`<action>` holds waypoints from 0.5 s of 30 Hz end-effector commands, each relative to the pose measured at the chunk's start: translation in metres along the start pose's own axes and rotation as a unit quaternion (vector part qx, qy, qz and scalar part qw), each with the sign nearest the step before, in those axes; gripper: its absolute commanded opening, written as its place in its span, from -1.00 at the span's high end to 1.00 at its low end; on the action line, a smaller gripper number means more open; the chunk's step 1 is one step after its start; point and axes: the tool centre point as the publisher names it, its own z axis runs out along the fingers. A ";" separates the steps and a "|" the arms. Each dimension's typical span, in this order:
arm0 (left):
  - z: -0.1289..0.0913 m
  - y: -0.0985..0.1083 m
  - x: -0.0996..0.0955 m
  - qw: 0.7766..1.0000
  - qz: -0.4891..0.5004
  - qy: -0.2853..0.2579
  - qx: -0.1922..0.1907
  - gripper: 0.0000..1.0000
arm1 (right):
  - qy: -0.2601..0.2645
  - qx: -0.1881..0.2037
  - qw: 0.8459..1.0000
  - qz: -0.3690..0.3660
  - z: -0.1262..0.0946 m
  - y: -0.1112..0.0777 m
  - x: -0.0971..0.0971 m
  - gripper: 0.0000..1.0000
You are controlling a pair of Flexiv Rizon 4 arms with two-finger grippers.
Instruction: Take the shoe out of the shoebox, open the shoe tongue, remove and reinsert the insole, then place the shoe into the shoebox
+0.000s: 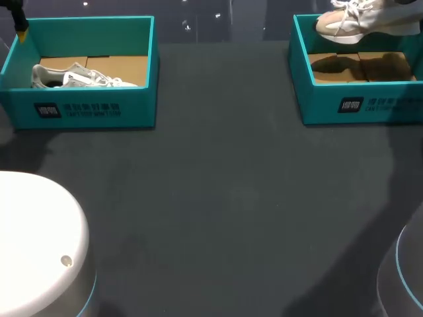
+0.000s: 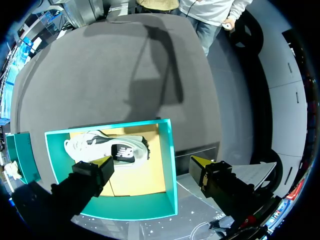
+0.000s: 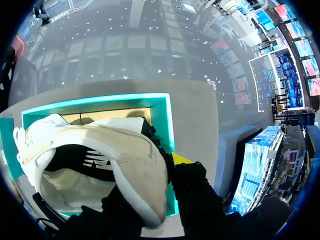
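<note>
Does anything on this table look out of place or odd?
The beige shoe hangs in the air above the right shoebox, held by the right gripper, not resting inside. The white shoe lies inside the left shoebox. Nothing looks spilled or damaged.

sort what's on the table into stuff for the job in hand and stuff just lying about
In the job now:
- beige shoe, held up in the right jaws
- right box, under it

Idle for now:
- white shoe, lying in the left box, untouched
- left jaws, open over that box

The idle pair looks like a second set rather than clutter.
</note>
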 end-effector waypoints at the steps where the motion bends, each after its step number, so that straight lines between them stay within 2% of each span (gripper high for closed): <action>1: 0.000 0.001 0.001 1.000 0.001 0.000 0.001 -1.00 | -0.001 -0.017 1.000 0.003 -0.020 -0.017 -0.003 1.00; 15: 0.000 0.001 0.001 1.000 0.001 0.000 0.001 -1.00 | 0.008 -0.035 0.999 0.003 -0.071 -0.032 -0.002 1.00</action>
